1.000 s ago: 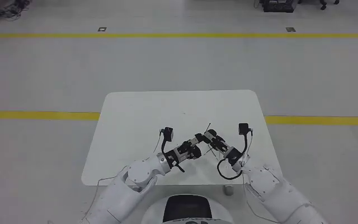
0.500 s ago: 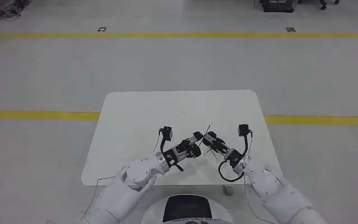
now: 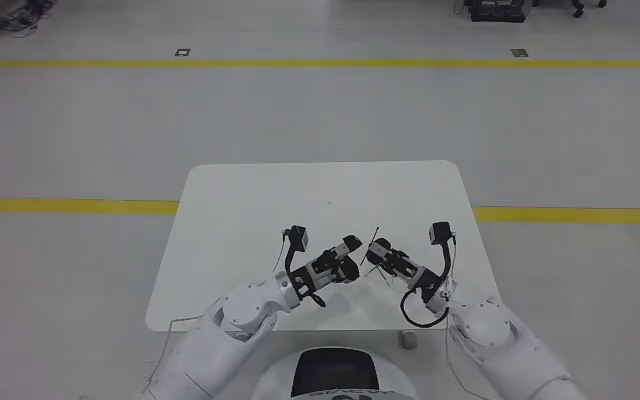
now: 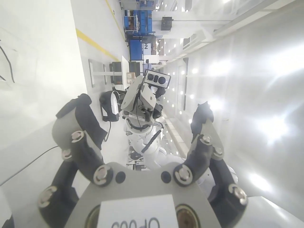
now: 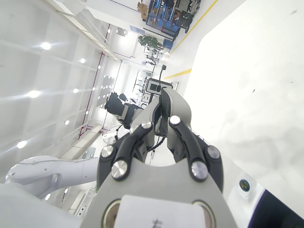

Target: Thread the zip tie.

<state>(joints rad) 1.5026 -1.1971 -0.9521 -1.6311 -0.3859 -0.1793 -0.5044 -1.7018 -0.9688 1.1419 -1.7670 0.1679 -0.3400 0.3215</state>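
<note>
The right gripper (image 5: 163, 96) is pressed together on the black zip tie (image 5: 163, 116), over the near part of the table (image 3: 250, 200); the tie's thin tail projects beyond the fingers; the left gripper (image 4: 142, 106) is spread and empty, just beside the right gripper and facing it.

zip tie (image 3: 374, 238) hair-thin, lower end sticking out past right pincer (image 3: 373, 256)

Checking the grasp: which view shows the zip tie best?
Right wrist view: the ribbed zip tie is clamped in the right end effector, close up. Top view: just a thin dark line. Left wrist view: too small to tell.
</note>
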